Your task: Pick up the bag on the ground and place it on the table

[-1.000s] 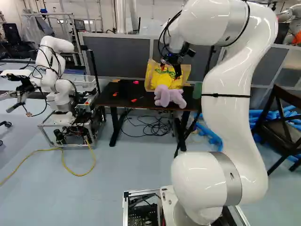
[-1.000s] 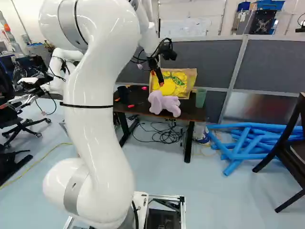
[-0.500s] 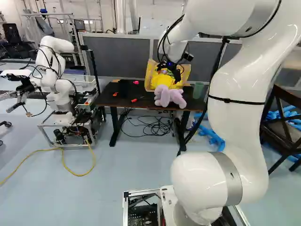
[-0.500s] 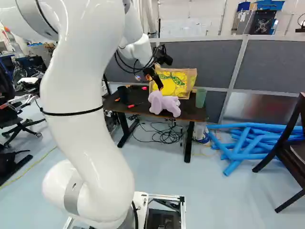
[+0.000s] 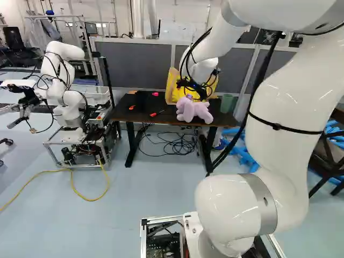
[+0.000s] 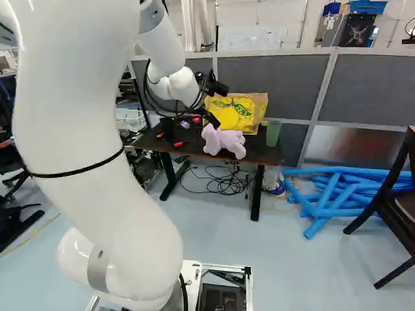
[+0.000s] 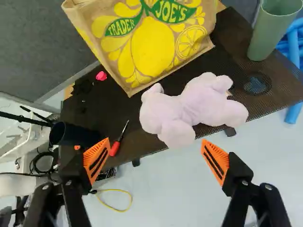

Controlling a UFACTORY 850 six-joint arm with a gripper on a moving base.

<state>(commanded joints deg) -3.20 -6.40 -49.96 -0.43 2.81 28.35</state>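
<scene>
In the right base view my gripper hangs in front of the left part of the yellow lemon-print bag. The bag stands upright on the dark table, behind a lilac plush toy. The wrist view has the gripper wide open, nothing between its orange pads. Ahead of the fingers lies the plush toy near the table's edge, and beyond it the bag, touched by neither finger.
A green cup stands right of the bag; a dark cup and red screwdriver are on the table's other side. Grey partitions rise behind. Blue tubes and a chair are at right, another robot at left.
My arm has swung over and the gripper has come lower, toward the plush toy. The base, bag and toy have stayed in place.
</scene>
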